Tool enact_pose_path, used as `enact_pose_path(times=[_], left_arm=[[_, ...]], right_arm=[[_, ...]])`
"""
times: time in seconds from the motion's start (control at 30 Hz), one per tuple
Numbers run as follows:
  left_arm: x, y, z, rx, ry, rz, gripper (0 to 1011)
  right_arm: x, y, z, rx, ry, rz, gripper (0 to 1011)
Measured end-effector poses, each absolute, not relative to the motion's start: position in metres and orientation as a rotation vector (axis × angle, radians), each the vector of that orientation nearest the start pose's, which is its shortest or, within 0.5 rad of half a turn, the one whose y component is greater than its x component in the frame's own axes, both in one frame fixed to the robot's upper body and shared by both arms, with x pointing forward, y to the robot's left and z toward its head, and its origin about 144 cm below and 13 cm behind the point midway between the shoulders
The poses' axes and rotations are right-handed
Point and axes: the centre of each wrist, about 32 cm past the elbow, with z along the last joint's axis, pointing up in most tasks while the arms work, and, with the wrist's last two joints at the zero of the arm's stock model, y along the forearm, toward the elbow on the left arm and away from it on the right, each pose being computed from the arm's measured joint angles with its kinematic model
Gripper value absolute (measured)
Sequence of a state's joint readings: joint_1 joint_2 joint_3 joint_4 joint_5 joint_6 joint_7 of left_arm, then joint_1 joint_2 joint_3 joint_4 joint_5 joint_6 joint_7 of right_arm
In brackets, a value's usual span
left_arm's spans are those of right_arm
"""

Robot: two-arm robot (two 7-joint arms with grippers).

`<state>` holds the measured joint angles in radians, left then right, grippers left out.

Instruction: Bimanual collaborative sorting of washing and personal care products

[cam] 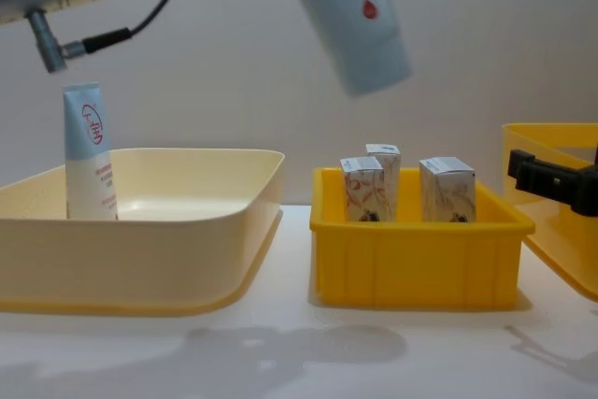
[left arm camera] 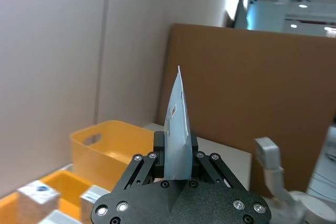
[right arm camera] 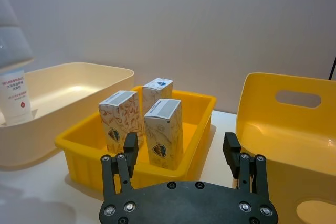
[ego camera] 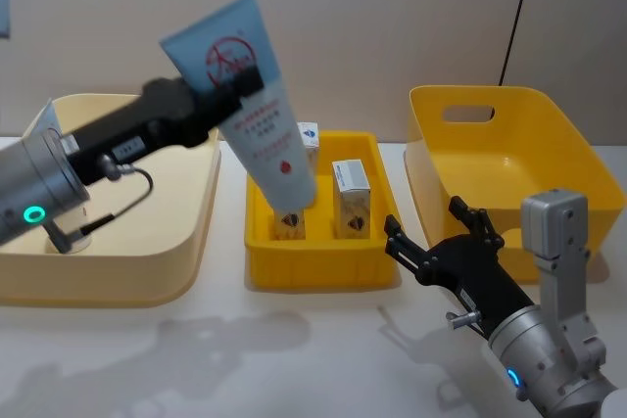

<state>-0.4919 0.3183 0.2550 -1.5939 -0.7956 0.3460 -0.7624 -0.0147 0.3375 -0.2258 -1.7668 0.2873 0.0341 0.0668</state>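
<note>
1. Left gripper (ego camera: pixel 233 95) clamps a tube (ego camera: pixel 272 139), tilted in the air over the small yellow tray (ego camera: pixel 323 266).
2. Right gripper (ego camera: pixel 423 218) spread wide, empty, just beside the tray's right side.
3. Three cartons (ego camera: pixel 351 198) upright in the tray.
4. Second tube (cam: pixel 87 151) stands in the cream bin (cam: pixel 187 231).

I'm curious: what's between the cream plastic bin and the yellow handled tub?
A small yellow plastic tray holding three white swirl-patterned cartons, clear in the head view.

a robot test bench in an office-like lab is suggested: a bare white table (ego camera: pixel 294 340) is set against a plain wall (right arm camera: pixel 184 24), a brown partition board (left arm camera: pixel 252 87) is stood alongside, and recessed ceiling lights (left arm camera: pixel 302 6) are seen beyond it.
</note>
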Motion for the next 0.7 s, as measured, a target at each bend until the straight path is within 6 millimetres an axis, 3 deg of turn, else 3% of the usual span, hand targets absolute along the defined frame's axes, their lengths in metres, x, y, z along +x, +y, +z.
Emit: enact_pose_path(times=[0.43,0.7], left_arm=[[0.550,0.207,1.298,-0.265,0.137,0.181,235],[0.547,0.190,1.284,-0.234,0.123,0.139,235]], right_arm=[[0.443,-0.237,1.189,0.026,-0.075,-1.229,1009],[0.443,-0.237,1.189,0.026,-0.075,-1.229,1009]])
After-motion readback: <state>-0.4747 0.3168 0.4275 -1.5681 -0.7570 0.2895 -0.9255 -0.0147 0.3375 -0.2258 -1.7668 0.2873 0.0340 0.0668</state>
